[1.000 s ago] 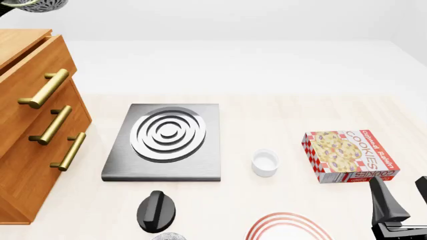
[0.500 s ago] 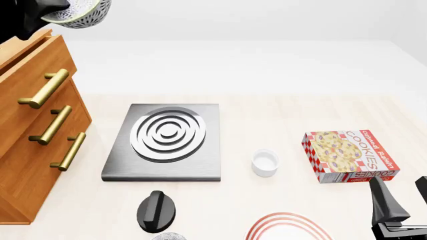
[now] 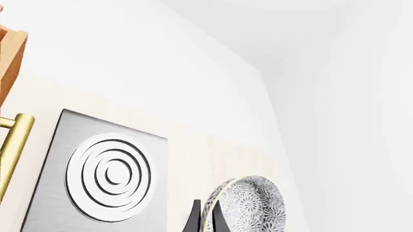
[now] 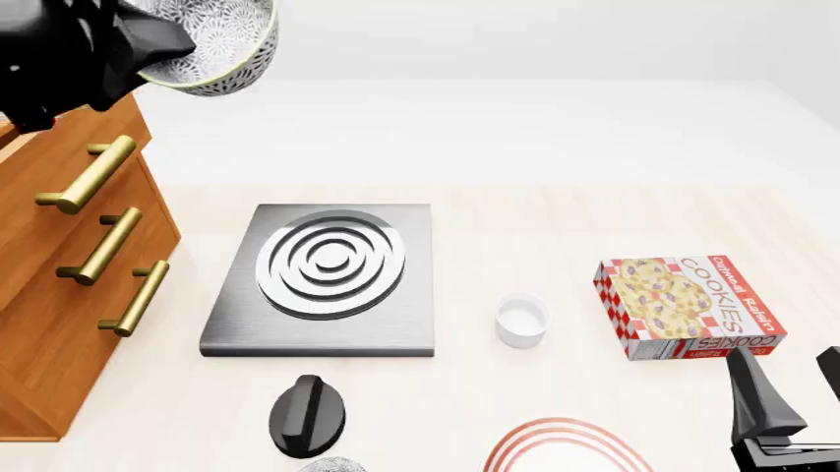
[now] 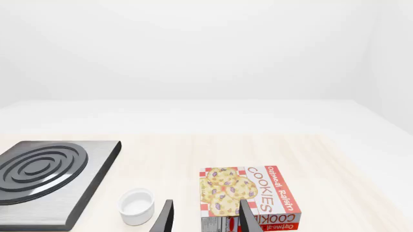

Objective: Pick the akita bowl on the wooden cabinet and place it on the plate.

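The wooden cabinet (image 4: pixel 59 265) stands at the surface's (image 4: pixel 552 226) left. Above its top, the left tool (image 4: pixel 148 47) carries the akita bowl (image 4: pixel 216 44) aloft, clenched on its rim. Carry it high across the stove plate (image 4: pixel 329 275) toward the plate (image 4: pixel 568 447) at the near edge, keeping the bowl level. The cookie box (image 4: pixel 690 307), black knob (image 4: pixel 307 413) and small white cup (image 4: pixel 521 320) flank that path. The right tool (image 5: pixel 205 220) idles, fingers parted, empty.
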Action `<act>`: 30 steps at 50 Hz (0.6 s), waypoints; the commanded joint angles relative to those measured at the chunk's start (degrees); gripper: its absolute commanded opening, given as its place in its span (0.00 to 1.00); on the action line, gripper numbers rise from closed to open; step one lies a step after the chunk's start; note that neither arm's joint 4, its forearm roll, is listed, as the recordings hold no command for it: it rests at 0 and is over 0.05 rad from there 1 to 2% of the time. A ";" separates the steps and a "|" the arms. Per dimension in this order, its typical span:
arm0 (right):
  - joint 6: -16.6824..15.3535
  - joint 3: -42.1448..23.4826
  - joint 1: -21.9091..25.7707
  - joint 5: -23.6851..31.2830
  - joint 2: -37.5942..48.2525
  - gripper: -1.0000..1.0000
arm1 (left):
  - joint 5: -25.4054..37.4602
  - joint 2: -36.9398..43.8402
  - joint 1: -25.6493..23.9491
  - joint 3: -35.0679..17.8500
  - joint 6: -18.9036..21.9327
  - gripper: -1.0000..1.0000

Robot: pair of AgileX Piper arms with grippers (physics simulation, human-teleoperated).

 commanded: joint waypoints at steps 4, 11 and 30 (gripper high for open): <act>0.01 0.00 0.00 0.00 -0.01 1.00 | -1.18 0.19 -2.93 2.70 -1.38 0.00; 0.01 0.00 0.00 0.00 -0.01 1.00 | -2.23 0.83 -4.62 4.28 -1.90 0.00; -0.01 0.00 0.00 0.00 0.01 1.00 | -3.15 2.22 -9.31 6.82 -0.41 0.00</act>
